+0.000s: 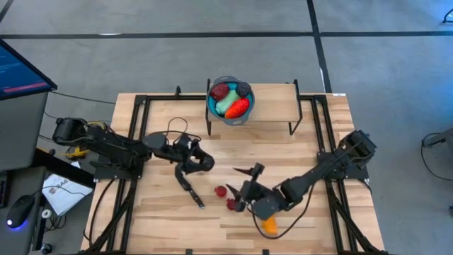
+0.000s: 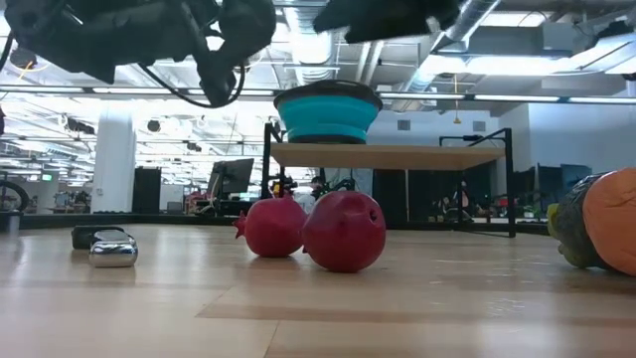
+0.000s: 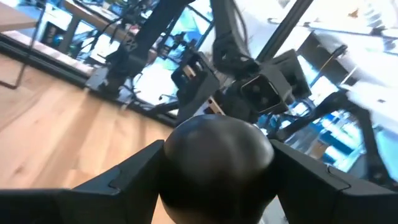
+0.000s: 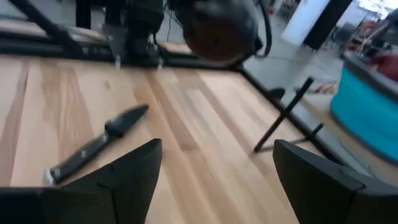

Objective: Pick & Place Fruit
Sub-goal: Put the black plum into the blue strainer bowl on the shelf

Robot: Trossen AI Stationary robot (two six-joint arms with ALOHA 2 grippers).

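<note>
Wooden tabletop (image 1: 170, 212): left gripper (image 3: 214, 163) fingers grasp a dark fruit (image 3: 216, 158), seen by its wrist view. Right gripper (image 4: 214, 171) fingers released. Two red fruits (image 2: 344, 231) lie centre; bowl (image 1: 228, 100) on far shelf holds more.

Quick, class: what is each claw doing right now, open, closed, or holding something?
Left claw: closed on a dark round fruit, raised above the table.
Right claw: open, holding nothing, above the wooden table.

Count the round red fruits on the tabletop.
2 red fruits: one near the knife, one beside the open right gripper. Left gripper holds a dark fruit; arms may hide more.
</note>
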